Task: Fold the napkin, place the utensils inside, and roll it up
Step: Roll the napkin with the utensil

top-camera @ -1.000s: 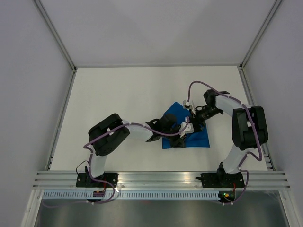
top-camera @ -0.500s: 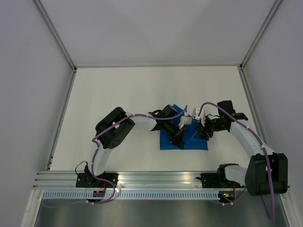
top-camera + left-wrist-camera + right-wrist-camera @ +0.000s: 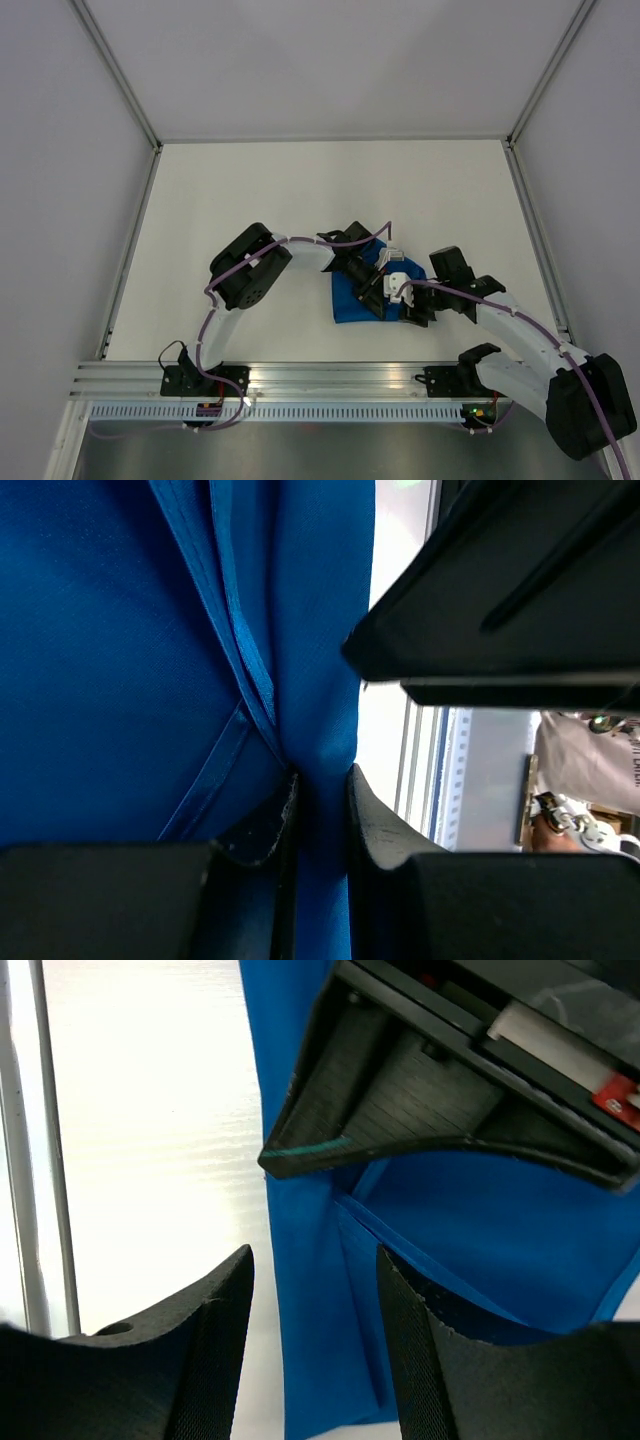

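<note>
Right end effector (image 3: pixel 315 1280) swung in toward the bases, jaws released, left end effector (image 3: pixel 322 780) clenched on one napkin (image 3: pixel 120 660), blue, folded, creased

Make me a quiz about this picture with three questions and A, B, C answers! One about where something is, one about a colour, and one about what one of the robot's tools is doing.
1. Where does the napkin lie on the table?
A. In the far left corner
B. Near the front edge, around the middle
C. Right against the back wall

2. What colour is the napkin?
A. Red
B. Yellow
C. Blue

3. What is the left tool doing?
A. Pinching a fold of the napkin
B. Standing wide open over bare table
C. Holding a cup

Answers:
1 B, the top view shows it close to the near edge, about midway across.
2 C, it is bright blue in every view.
3 A, the left wrist view shows blue cloth squeezed tight inside it.
</note>
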`<state>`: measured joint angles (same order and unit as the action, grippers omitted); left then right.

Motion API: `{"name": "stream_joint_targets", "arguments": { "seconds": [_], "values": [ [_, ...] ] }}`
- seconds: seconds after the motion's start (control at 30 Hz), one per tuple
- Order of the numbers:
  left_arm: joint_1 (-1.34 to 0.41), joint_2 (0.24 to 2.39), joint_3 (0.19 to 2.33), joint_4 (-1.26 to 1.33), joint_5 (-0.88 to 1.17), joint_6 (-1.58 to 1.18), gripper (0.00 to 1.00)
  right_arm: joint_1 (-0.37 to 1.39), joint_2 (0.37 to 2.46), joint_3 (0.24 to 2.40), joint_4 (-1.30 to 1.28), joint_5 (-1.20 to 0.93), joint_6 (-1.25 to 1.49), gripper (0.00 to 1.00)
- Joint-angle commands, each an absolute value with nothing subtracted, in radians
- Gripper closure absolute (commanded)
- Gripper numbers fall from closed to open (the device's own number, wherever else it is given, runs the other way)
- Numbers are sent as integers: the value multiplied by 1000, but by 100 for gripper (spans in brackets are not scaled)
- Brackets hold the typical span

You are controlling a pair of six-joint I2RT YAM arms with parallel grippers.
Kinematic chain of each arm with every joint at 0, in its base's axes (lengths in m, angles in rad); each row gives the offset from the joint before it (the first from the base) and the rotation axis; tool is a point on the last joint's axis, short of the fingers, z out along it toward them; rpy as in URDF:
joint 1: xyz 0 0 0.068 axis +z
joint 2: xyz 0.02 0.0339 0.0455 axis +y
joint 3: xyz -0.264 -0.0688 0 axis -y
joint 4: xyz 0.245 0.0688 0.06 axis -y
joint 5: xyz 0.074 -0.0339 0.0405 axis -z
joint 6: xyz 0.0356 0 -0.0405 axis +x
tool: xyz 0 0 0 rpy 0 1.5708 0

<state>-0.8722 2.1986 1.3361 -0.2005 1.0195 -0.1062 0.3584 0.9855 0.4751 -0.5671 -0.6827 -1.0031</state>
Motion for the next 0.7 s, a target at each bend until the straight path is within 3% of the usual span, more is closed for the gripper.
{"name": "stream_joint_targets", "arguments": {
  "seconds": [0.0, 0.33, 0.6, 0.67],
  "values": [
    [-876, 2269, 1301, -279, 885, -143, 98, 409, 1002, 453, -473, -643, -968, 42],
    [-876, 2276, 1290, -244, 876, -167, 98, 534, 992, 379, -377, -572, -920, 43],
    [-874, 2266, 1282, -233, 880, -169, 98, 600, 1012, 351, -301, -514, -879, 55],
    [-874, 2255, 1281, -223, 882, -175, 91, 603, 1025, 345, -287, -503, -874, 59]
  ]
}}
